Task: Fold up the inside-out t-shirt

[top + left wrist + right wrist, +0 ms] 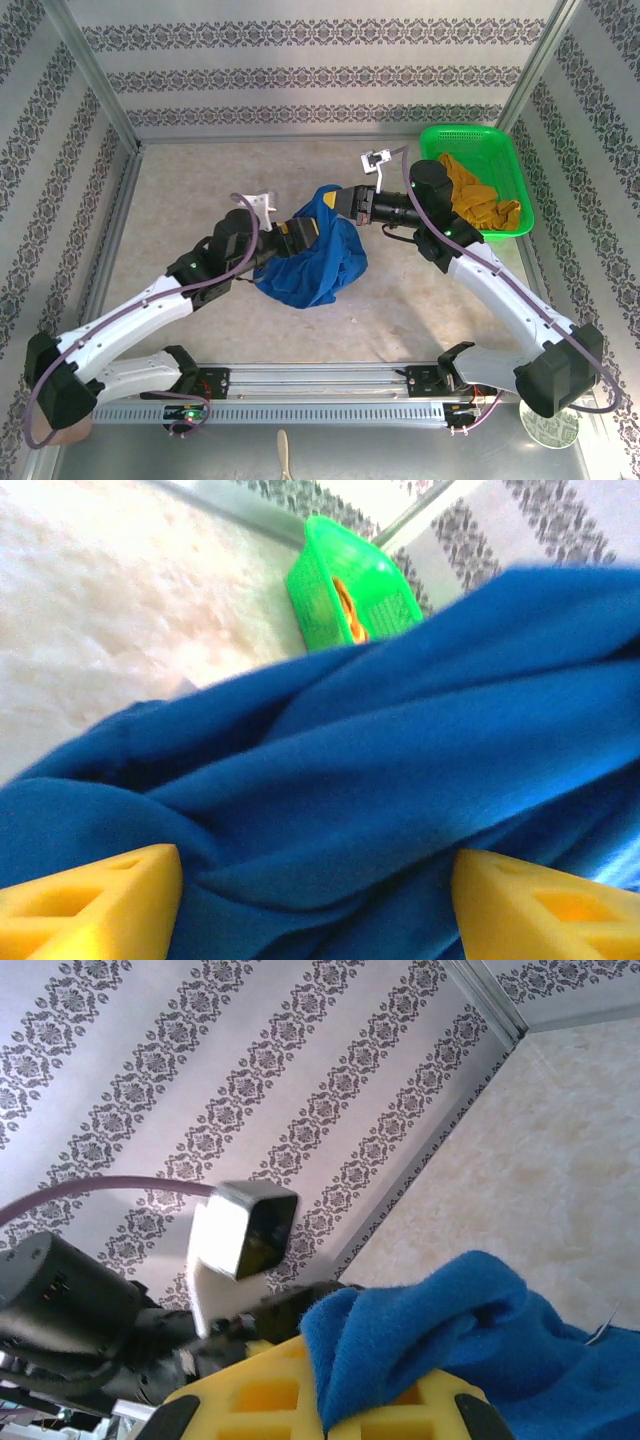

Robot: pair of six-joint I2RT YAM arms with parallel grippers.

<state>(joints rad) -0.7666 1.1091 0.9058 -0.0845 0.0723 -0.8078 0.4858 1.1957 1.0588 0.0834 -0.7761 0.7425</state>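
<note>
The inside-out t-shirt (312, 258) is a crumpled royal-blue heap at the middle of the table, lifted at its top edge. My right gripper (338, 203) is shut on a fold of the t-shirt (470, 1330). In the right wrist view the blue cloth comes out pinched between the yellow fingers of that gripper (332, 1365). My left gripper (298, 233) reaches into the heap from the left. In the left wrist view its yellow fingers (95, 900) stand wide apart, and folds of the t-shirt (360, 780) lie loose between them across the left gripper (318, 870).
A green basket (440, 138) holding a mustard garment (480, 198) stands at the back right; the basket (320, 595) also shows beyond the cloth. Patterned walls enclose three sides. A metal rail (320, 385) runs along the near edge. The left wrist camera housing (240, 1230) hangs close to my right gripper.
</note>
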